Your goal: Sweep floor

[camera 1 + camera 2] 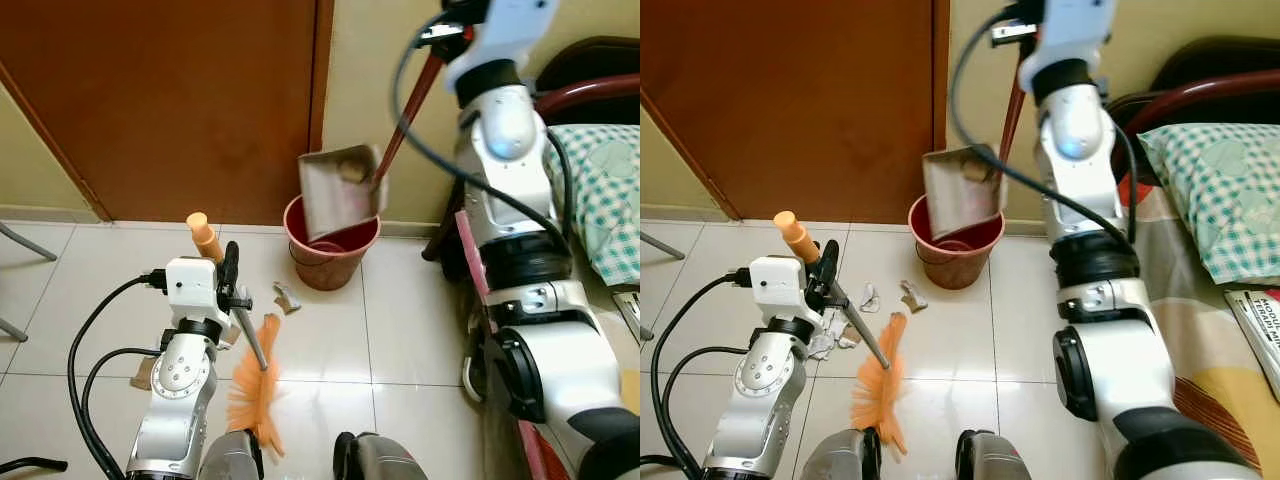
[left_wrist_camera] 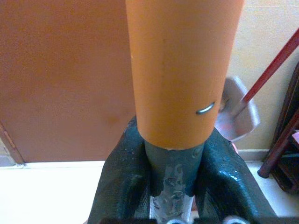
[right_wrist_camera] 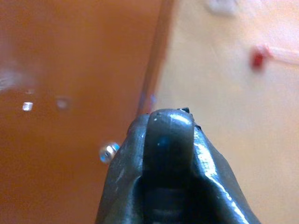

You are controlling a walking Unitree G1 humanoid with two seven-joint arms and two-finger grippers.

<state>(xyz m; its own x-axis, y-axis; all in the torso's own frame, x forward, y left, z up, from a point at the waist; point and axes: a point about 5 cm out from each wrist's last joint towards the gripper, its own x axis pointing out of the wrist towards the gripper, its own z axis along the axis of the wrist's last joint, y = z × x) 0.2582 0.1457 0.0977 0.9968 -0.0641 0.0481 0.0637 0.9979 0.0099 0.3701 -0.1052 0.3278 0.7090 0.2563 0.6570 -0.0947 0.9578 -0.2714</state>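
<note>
My left gripper (image 1: 230, 283) is shut on a broom's orange handle (image 2: 182, 70), low at the left. The orange bristles (image 1: 255, 390) rest on the tiles by my feet. Raised high at the right, my right gripper (image 1: 445, 35) is shut on the dustpan's long red handle (image 1: 410, 105). The grey dustpan (image 1: 340, 190) hangs tilted over a red bucket (image 1: 330, 262) that stands against the wall. Paper scraps (image 1: 908, 295) lie on the tiles between the broom and the bucket, with more scraps (image 1: 835, 335) beside my left arm.
A brown door (image 1: 170, 100) stands behind the bucket. A bed with a checked pillow (image 1: 600, 190) and a dark wooden headboard (image 1: 590, 65) lines the right side. A thin metal leg (image 1: 25, 242) shows at the far left.
</note>
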